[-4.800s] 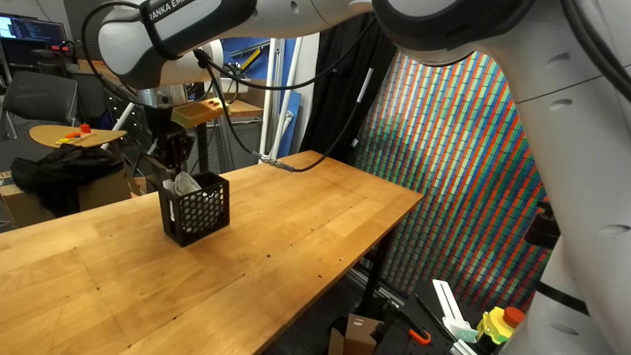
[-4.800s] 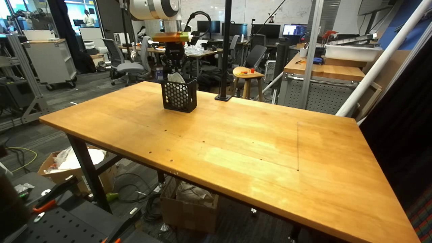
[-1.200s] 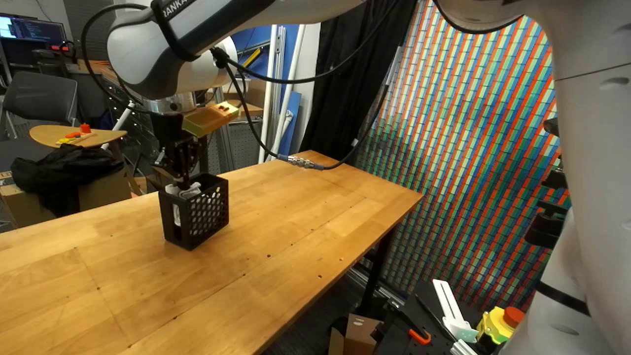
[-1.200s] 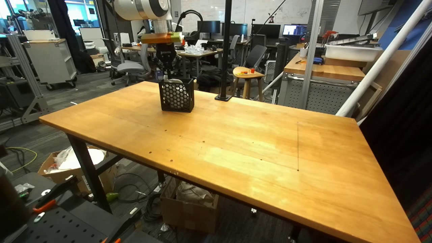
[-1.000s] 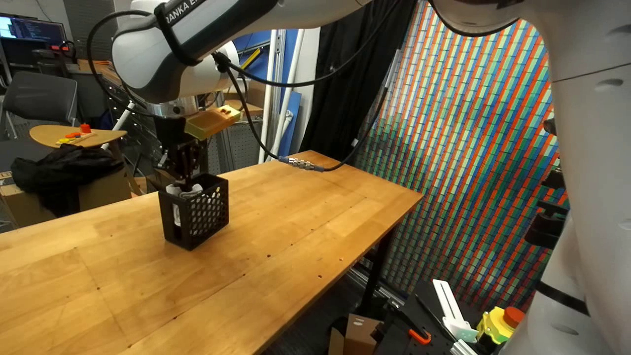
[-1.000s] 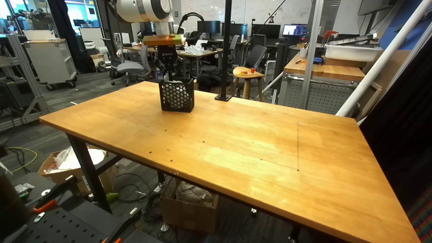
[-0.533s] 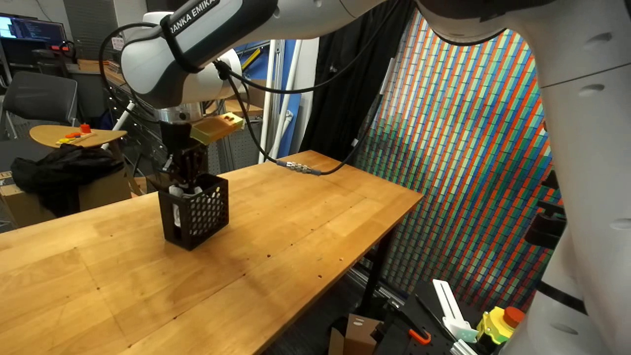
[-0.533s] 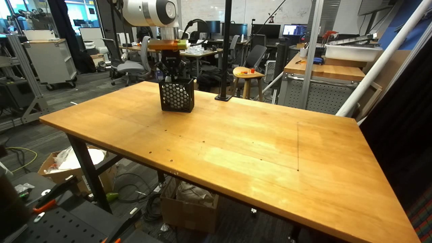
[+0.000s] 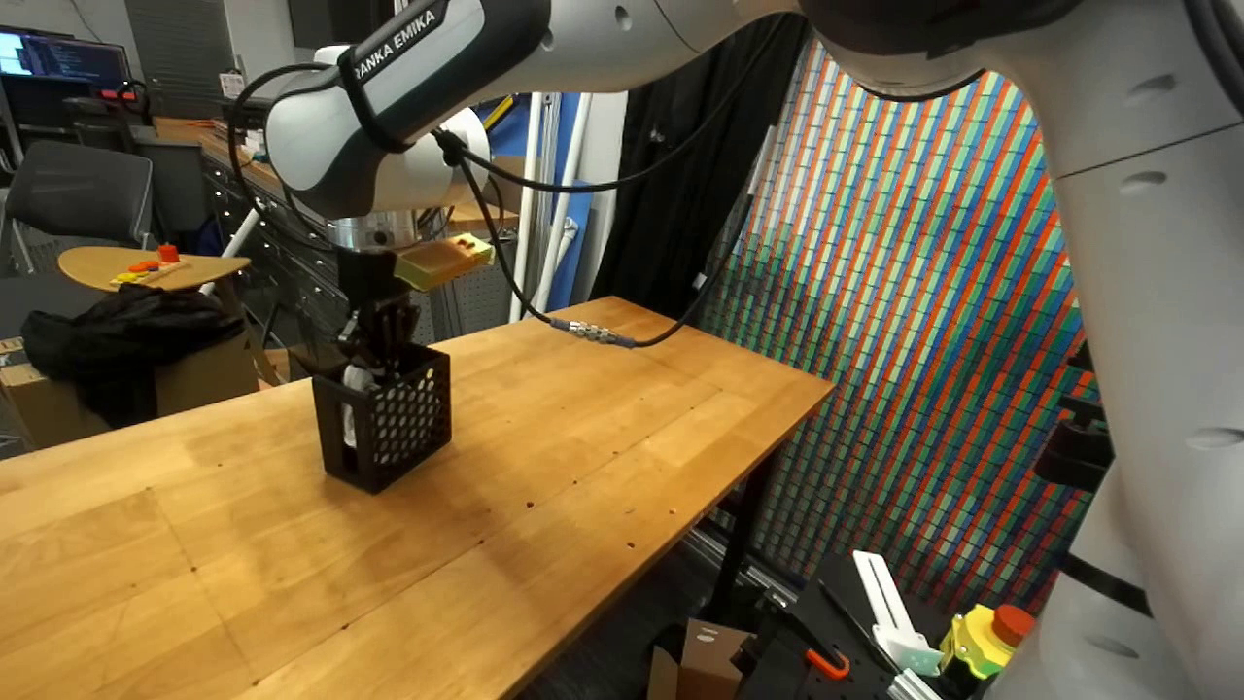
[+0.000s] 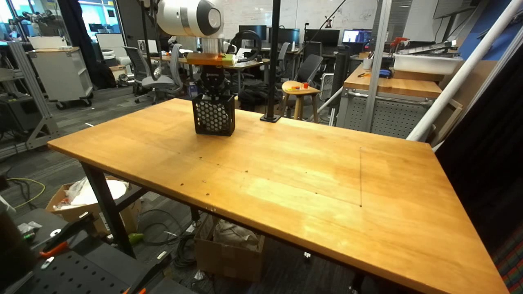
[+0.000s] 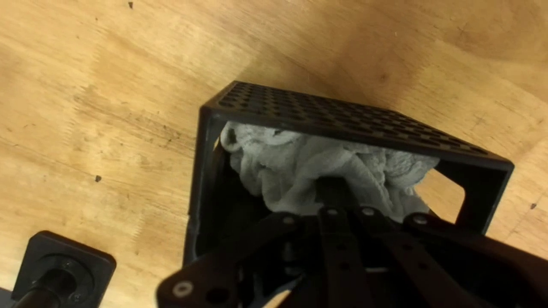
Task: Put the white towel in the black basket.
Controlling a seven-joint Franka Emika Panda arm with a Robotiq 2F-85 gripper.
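Jaws: together, as far as the wrist view shows, with no cloth seen between them; ends down among folds; whether a fold is nipped underneath, cannot tell

White towel (image 11: 299, 167): inside the black basket (image 11: 342, 114), bunched; folds on both sides of the jaw ends and beyond them, lying along one honeycomb side, dark space to one side of it; pale cloth shows through the end slot in an exterior view; none clearly stands above the rim

Basket upright on the bench (image 9: 486, 515), jaws entering from above; black post (image 10: 274, 61) on the bench near it, apart

Step in hand, my reading: the last, pressing the towel down into place; the placing itself looks all but done

Next, as I judge it: open the jaws where they are, then straight up out of the basket, slow at first, watching whether cloth rises too; if so, part the jaws a little more before climbing on; keep off the rim, since a sideways knock could slide or tip what is probably a light basket
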